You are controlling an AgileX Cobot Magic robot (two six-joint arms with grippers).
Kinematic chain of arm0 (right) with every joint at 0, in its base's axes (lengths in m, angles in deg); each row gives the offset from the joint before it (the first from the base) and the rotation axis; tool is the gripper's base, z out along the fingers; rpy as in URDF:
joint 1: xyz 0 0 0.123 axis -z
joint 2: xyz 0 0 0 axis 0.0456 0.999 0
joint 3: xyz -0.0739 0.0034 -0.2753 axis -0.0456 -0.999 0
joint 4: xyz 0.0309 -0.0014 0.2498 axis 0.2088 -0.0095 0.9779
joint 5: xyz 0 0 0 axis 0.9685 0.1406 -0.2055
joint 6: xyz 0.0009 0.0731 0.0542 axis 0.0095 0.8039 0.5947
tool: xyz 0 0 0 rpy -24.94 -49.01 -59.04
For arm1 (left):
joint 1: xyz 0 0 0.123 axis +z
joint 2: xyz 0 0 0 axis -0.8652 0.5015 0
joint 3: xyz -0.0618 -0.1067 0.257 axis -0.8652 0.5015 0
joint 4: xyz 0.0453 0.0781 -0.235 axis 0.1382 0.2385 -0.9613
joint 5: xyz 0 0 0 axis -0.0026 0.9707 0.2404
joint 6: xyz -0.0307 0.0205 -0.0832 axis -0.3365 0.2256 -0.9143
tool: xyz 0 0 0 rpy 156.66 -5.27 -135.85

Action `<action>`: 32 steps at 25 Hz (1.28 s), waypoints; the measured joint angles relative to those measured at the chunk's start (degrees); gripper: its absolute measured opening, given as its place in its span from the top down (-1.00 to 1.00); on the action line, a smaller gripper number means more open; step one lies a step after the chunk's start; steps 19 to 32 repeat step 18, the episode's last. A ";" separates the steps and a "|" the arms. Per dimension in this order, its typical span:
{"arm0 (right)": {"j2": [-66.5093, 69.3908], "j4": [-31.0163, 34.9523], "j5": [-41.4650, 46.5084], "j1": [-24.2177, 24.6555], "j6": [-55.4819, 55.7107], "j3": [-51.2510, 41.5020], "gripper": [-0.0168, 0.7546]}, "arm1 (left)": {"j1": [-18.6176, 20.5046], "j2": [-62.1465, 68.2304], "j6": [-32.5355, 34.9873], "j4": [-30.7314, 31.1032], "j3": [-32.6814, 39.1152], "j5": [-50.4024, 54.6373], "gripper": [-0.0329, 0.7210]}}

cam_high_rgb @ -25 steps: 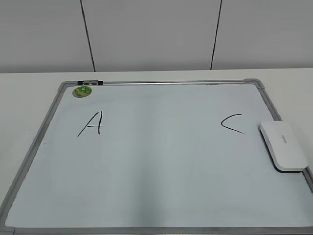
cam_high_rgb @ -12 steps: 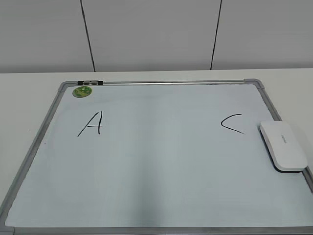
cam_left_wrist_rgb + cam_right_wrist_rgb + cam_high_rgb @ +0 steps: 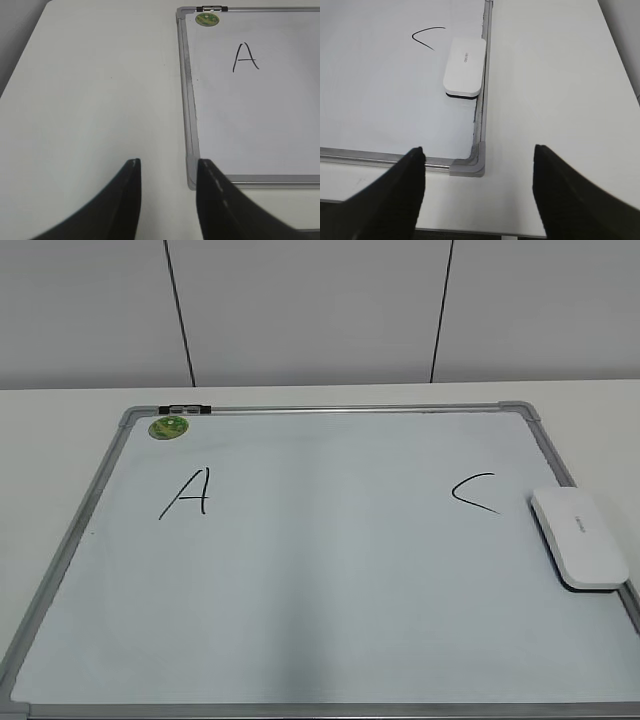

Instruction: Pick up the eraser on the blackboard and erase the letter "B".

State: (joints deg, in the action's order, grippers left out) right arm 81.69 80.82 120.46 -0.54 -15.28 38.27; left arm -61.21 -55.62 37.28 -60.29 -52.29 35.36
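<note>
The white eraser (image 3: pixel 581 537) lies on the whiteboard (image 3: pixel 320 590) by its right frame, next to the black "C" (image 3: pixel 475 493); it also shows in the right wrist view (image 3: pixel 464 66). A black "A" (image 3: pixel 187 492) is at the left. No letter "B" shows between them. My left gripper (image 3: pixel 167 162) is open and empty over the table, left of the board's near-left corner (image 3: pixel 191 180). My right gripper (image 3: pixel 479 150) is wide open and empty above the board's near-right corner (image 3: pixel 470 165), well short of the eraser. Neither gripper shows in the exterior view.
A round green magnet (image 3: pixel 168 426) and a small black clip (image 3: pixel 185 409) sit at the board's far-left corner. White table (image 3: pixel 550 90) surrounds the board. A grey panelled wall stands behind.
</note>
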 joint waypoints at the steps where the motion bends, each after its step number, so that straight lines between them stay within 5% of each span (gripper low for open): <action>1: 0.00 0.00 0.00 0.00 0.00 0.00 -0.34 | 0.00 0.00 0.00 0.00 0.00 0.00 0.18; 32: 0.00 0.00 0.04 0.00 0.00 0.00 -0.34 | 0.00 0.00 0.00 0.00 0.00 0.00 0.27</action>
